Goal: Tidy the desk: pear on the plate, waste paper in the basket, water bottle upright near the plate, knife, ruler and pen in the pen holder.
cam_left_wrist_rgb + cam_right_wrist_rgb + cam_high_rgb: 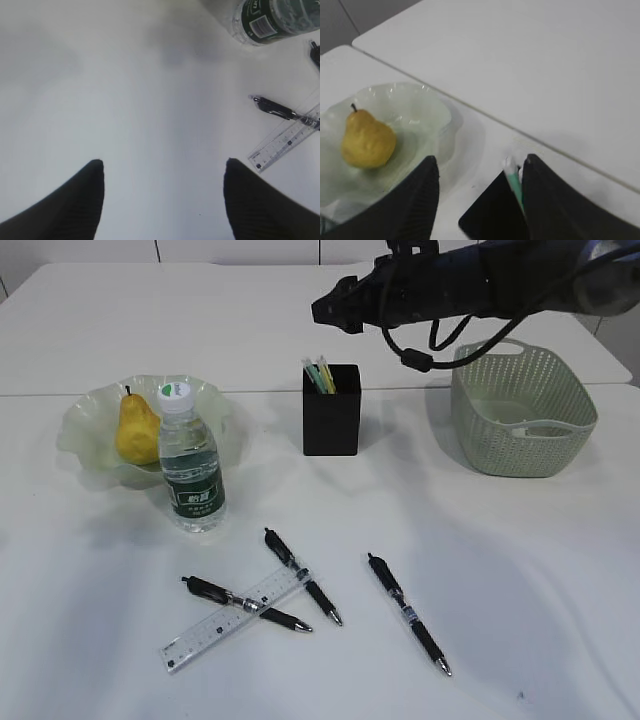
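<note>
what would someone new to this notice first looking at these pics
Probably the yellow pear on the ruffled pale green glass plate at the left, with the clear green-labelled water bottle upright in front. Next, three black pens and a clear plastic ruler scattered on the near white desk. The dark right arm hangs above the black square pen holder, its gripper open.

The bottle (189,470) has a dark green label with white characters, too small to read; in the left wrist view a barcode (261,26) and some letters show on it, illegible. The cap (175,393) bears a green mark. The ruler (236,619) carries fine graduation marks, numbers unreadable.
</note>
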